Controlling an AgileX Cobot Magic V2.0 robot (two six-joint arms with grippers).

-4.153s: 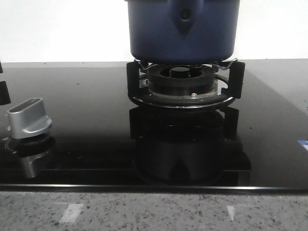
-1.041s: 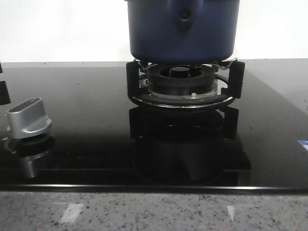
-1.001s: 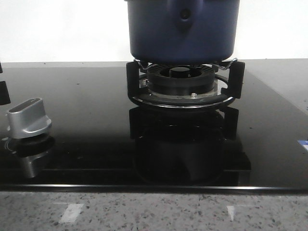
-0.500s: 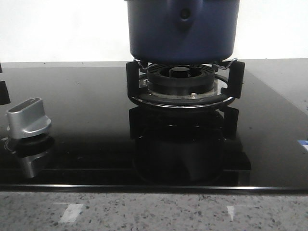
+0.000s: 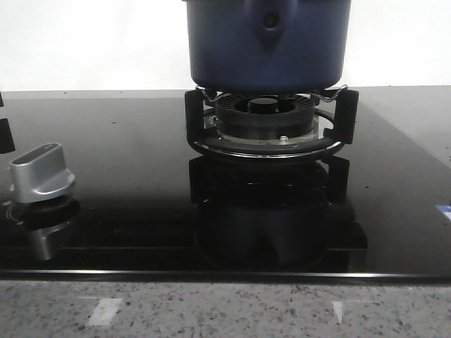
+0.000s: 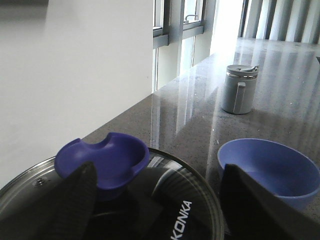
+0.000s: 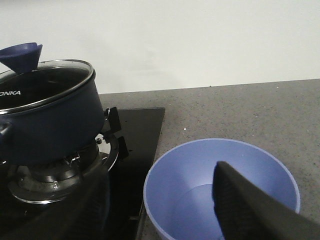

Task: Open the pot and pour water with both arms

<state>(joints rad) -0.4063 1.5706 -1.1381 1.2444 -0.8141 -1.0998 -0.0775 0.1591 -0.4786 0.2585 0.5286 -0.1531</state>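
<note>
Left gripper (image 6: 150, 210) hangs spread over the pot's glass lid (image 6: 165, 200), one dark finger either side of the blue knob (image 6: 102, 160) and touching nothing I can make out — so the lid is still on and the opening step looks about to start. One blue bowl (image 6: 270, 170) and one grey lidded mug (image 6: 240, 89) stand on the stone counter beyond. Front view: the pot (image 5: 268, 42) sits on the right-hand burner (image 5: 266, 120) of the black hob, unmoved against the frames of the last few seconds, which says no lift has begun; one silver dial (image 5: 42, 172) lies near left. Right wrist view: the right gripper (image 7: 165, 210) also stands apart, above the same bowl, right of the pot — one pot, one lid, one bowl in all.
</note>
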